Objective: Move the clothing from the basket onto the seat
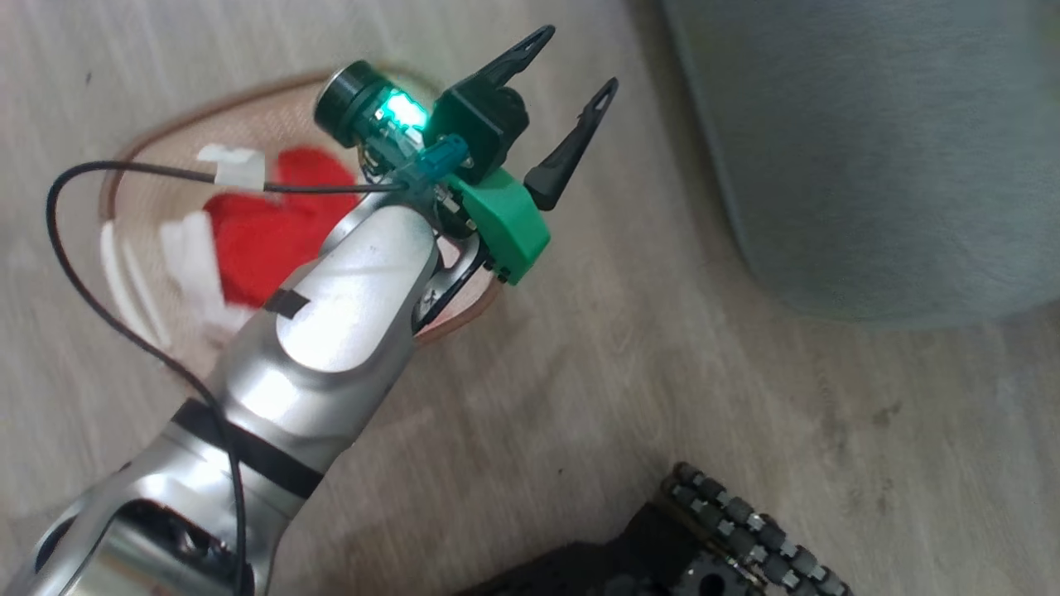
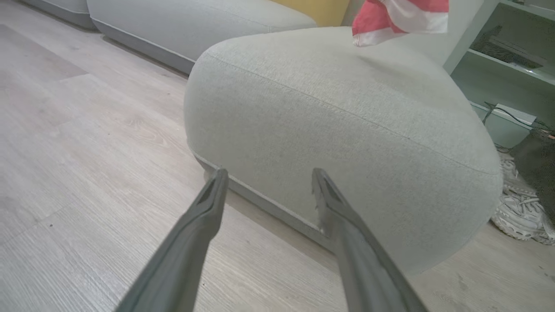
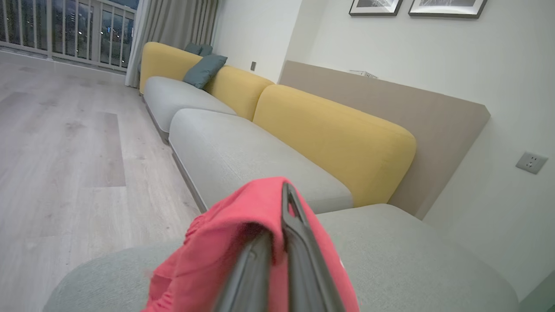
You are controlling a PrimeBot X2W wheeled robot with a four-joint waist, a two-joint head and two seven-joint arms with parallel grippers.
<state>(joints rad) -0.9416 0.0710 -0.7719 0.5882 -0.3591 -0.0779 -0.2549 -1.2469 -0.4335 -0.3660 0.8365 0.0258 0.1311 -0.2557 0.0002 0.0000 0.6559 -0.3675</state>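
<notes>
The basket [image 1: 178, 112] stands on the floor at the head view's left, blurred, with red clothing [image 1: 265, 232] with white bands inside. My left gripper [image 1: 577, 60] hovers past the basket's right side, open and empty. In the left wrist view, that gripper [image 2: 269, 173] points at the side of the grey-green seat [image 2: 347, 121]. A red and white garment [image 2: 399, 17] hangs above the seat's top there. My right gripper [image 3: 279, 208] is shut on a red garment [image 3: 243, 242] held over the seat [image 3: 412, 260].
A long sofa with yellow backs [image 3: 338, 143] runs beyond the seat. White shoes [image 2: 520, 212] and a shelf unit [image 2: 511, 56] lie to the seat's far side. My dark wheeled base [image 1: 712, 538] shows low in the head view. Bare wood floor [image 1: 662, 348] separates basket and seat [image 1: 869, 149].
</notes>
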